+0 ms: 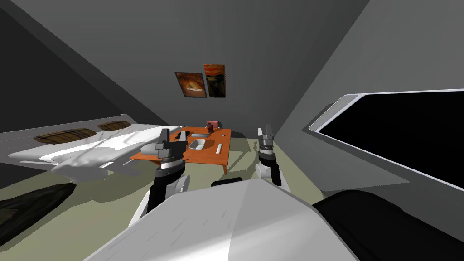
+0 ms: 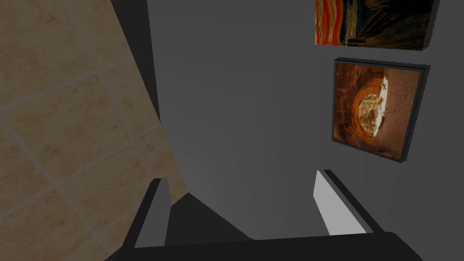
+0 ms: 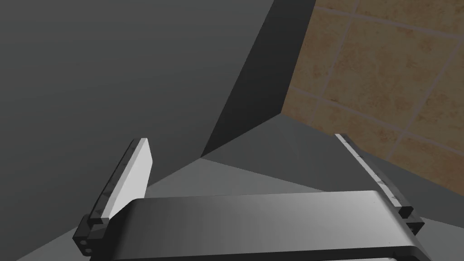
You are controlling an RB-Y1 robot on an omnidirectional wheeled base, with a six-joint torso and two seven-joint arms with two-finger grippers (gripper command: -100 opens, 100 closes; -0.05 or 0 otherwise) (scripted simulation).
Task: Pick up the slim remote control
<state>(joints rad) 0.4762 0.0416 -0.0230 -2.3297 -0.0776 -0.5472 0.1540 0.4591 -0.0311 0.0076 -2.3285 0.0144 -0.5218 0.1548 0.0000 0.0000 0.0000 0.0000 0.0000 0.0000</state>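
Note:
A slim, pale remote control (image 1: 219,148) lies on the right part of a low orange table (image 1: 216,158) ahead of me. Both arms are raised in front of my chest, short of the table. My left gripper (image 1: 168,136) hangs by the table's near left corner, and in the left wrist view the left gripper (image 2: 239,177) stands open with nothing between its fingers. My right gripper (image 1: 265,130) is to the right of the table, over the floor. In the right wrist view the right gripper (image 3: 241,138) is wide open and holds nothing.
The table also carries a grey oval dish (image 1: 197,144), a flat grey thing (image 1: 199,135) and a small red object (image 1: 213,125). A bed (image 1: 90,152) with white sheets borders the table's left side. A window (image 1: 398,136) showing a black area is on the right wall.

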